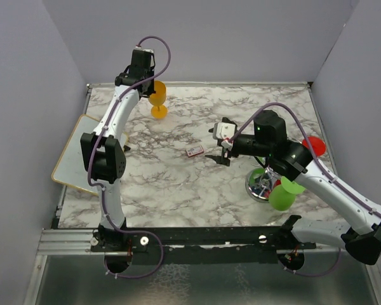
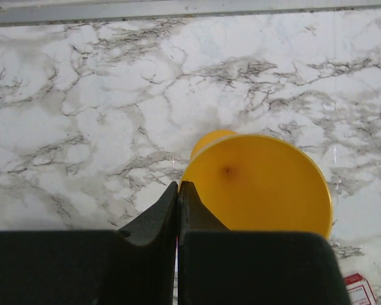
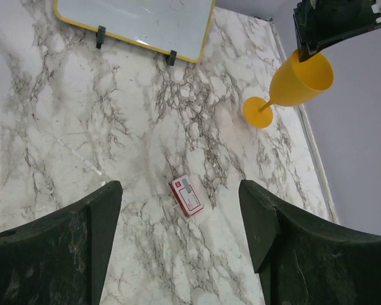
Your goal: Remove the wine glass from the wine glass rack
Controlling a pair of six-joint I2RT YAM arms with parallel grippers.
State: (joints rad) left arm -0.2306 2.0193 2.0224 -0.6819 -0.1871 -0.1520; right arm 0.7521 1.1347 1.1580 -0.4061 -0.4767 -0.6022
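the small chrome wire wine glass rack (image 1: pixel 261 185) stood on its round shiny base, with a green plastic wine glass (image 1: pixel 280 197) hanging on its near side and a red plastic wine glass (image 1: pixel 315 145) on its far right side. a yellow plastic wine glass (image 1: pixel 157 95) stood upright on the marble tabletop (image 1: pixel 178 184), off the rack and well apart from it, far to its left and back. seen from above, the yellow bowl was empty; what the green and red bowls held could not be seen.

the left hand (image 2: pixel 178 190) was clenched right at the yellow rim, but i could not tell whether the rim was pinched between the fingers. the right hand (image 1: pixel 216 145) hung released and empty just left of the rack, beside a small red-and-white card (image 1: pixel 194 152).

two things could likely go wrong. a sideways pull by the left hand could topple the yellow glass. the right forearm, passing close by the rack, could knock the green glass loose.
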